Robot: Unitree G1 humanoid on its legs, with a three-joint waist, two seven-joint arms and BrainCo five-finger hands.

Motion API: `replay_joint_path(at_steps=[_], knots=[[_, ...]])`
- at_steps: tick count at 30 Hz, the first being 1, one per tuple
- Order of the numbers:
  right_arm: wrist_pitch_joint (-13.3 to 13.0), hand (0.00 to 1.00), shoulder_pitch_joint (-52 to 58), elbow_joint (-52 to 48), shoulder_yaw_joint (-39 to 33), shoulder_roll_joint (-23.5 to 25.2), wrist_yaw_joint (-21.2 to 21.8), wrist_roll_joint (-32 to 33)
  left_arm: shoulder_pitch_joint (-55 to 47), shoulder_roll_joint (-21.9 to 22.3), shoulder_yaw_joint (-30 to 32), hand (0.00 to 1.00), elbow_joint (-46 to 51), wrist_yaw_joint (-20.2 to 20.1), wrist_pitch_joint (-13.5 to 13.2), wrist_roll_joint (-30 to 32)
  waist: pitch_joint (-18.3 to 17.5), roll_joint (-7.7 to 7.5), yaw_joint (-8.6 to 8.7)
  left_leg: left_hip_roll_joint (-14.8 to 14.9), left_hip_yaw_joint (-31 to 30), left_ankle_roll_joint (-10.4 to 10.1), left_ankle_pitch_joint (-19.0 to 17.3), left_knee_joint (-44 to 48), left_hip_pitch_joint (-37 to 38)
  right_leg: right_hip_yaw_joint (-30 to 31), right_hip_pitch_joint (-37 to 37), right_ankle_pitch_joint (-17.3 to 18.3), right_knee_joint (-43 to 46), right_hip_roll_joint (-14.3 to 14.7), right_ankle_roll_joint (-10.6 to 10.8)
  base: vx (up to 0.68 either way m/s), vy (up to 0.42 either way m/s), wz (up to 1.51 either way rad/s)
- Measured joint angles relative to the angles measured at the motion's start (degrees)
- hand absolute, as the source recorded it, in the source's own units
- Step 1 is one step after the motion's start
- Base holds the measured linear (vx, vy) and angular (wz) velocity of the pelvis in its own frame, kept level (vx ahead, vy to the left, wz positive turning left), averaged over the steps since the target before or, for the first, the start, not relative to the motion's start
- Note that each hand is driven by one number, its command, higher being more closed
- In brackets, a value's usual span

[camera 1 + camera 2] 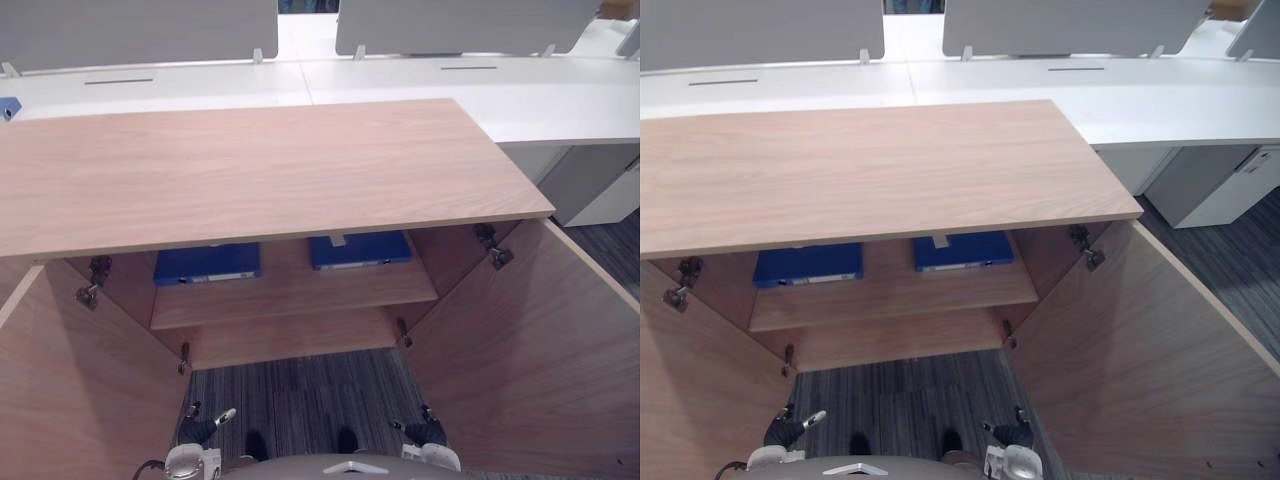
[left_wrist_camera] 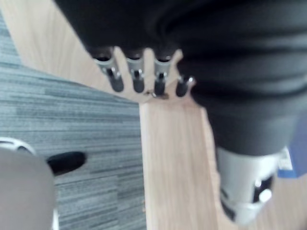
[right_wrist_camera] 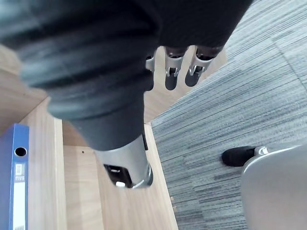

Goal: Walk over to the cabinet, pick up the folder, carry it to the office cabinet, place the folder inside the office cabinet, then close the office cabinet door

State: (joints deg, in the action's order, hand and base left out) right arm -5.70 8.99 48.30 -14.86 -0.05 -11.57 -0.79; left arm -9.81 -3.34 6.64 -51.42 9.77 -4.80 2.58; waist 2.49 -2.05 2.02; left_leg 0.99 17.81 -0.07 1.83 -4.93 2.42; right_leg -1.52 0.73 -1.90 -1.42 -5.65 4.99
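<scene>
Shelf [image 1: 290, 295] front free — folders [image 1: 207, 263] behind

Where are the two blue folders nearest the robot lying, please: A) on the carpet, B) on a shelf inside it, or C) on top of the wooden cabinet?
B: the left folder and the right folder both lie on the shelf beneath the cabinet top.

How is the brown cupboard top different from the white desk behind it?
The cupboard top is brown wood with a grain; the desk is plain white. The cupboard top is nearer the robot; the desk runs behind it, with grey screens standing on it. Both are flat and level.
</scene>
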Motion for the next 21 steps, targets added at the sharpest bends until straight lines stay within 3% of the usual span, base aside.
replay_joint_path(at_steps=[5,11,14,21], knots=[[-0.16,0.00,0.16,-1.22,-7.40,0.87,-1.58,8.04,0.04,0.10,0.23,0.00,-1.31,0.04,0.49,-0.04,-0.13,0.14,0.86,-0.24,2.87,-0.20,-1.41,0.04,1.63,2.74,-0.66,-0.75,-0.90,0.16,0.57,0.04,0.014,-0.29],[-1.93,0.00,5.06,-14.64,-18.06,2.38,-4.50,16.72,-0.59,0.69,2.38,0.00,-0.99,0.61,0.78,-0.05,-0.39,0.60,1.59,-0.17,7.07,-0.38,-3.35,0.34,3.87,6.36,-0.61,-0.67,-0.86,0.53,0.24,0.03,0.002,-0.35],[-3.08,0.00,7.03,-21.93,-22.15,2.39,-6.64,17.57,-1.56,1.69,2.91,0.00,-0.77,1.24,0.78,-0.07,-0.84,0.87,2.26,0.08,9.32,-0.57,-4.41,0.34,4.89,8.30,-0.36,-0.05,-0.64,0.86,-0.61,0.01,-0.011,-0.40],[-4.15,0.00,7.36,-32.75,-30.49,2.00,-8.97,18.31,-3.25,2.38,3.19,0.00,3.87,1.06,0.77,0.06,-1.56,0.96,4.05,0.67,13.19,-1.54,-5.99,0.37,5.97,11.51,1.37,0.76,1.38,2.02,-0.06,0.03,-0.040,-0.30]])
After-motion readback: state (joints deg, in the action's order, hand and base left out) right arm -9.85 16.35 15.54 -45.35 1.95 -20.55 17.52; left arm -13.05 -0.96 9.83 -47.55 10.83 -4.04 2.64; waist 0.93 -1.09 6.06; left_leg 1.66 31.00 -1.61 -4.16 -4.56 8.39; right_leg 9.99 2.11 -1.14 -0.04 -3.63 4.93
